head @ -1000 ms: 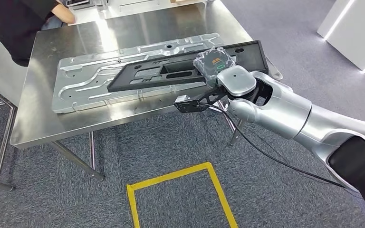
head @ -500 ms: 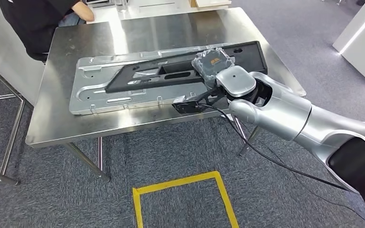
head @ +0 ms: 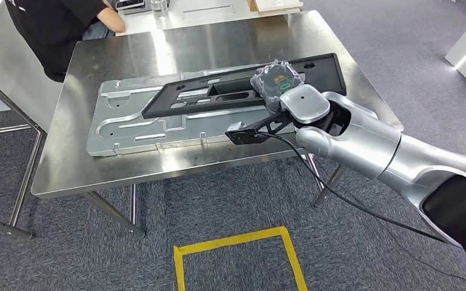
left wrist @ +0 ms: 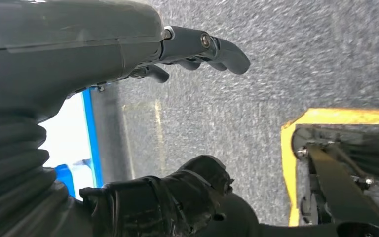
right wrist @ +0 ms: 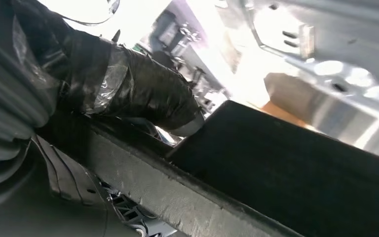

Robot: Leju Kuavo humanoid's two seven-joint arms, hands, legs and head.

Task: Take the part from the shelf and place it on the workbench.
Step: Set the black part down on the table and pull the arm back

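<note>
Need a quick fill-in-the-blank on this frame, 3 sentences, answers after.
1. The right hand holds the long ____ part.
2. The part lies over a stamped ____ plate on the steel workbench.
3. On the carpet below, tape marks a ____ outline.

Missing words: black; metal; yellow

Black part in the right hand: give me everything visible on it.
The black part is a long, flat frame with rectangular cutouts and small holes, matte, plastic by its look. It lies slanted over the silver stamped metal plate on the steel workbench. The right hand grips it near one end, thumb on top in the right wrist view. Whether it rests on the plate is unclear.
</note>
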